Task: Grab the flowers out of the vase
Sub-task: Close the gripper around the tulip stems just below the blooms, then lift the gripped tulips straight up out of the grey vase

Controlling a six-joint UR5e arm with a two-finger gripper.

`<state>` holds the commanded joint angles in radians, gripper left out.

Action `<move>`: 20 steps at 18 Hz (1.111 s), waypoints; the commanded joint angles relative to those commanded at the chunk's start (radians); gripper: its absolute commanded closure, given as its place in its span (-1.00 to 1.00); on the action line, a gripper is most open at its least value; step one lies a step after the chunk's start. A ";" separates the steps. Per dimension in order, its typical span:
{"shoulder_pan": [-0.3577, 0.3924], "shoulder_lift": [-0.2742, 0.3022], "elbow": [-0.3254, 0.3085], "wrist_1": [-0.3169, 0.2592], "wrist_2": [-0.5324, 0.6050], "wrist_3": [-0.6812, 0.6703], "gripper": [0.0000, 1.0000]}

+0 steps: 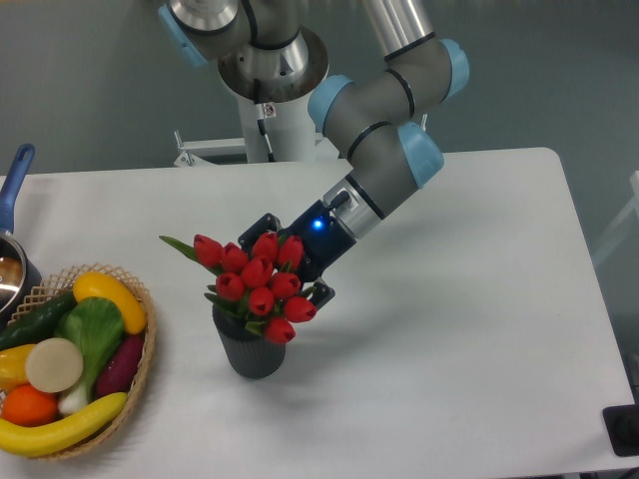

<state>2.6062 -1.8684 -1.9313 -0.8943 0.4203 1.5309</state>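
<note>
The flowers, a bunch of red tulip buds with green leaves, stand in the vase, a small dark grey ribbed cup left of the table's centre. My gripper reaches in from the upper right, right behind the buds. Its two black fingers are spread apart: one finger shows above the bunch, the other finger at its lower right. The buds hide the fingertips, and no squeeze on the bunch shows. The stems are hidden inside the vase.
A wicker basket of toy fruit and vegetables sits at the front left. A pot with a blue handle is at the left edge. The robot base rises behind the table's far edge.
</note>
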 joint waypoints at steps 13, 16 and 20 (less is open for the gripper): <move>0.009 0.015 0.005 -0.002 -0.048 -0.098 -0.10; 0.012 0.023 0.008 -0.002 -0.048 -0.101 -0.10; 0.011 0.072 0.024 -0.002 -0.048 -0.188 -0.06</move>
<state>2.6170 -1.7964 -1.9068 -0.8958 0.3728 1.3425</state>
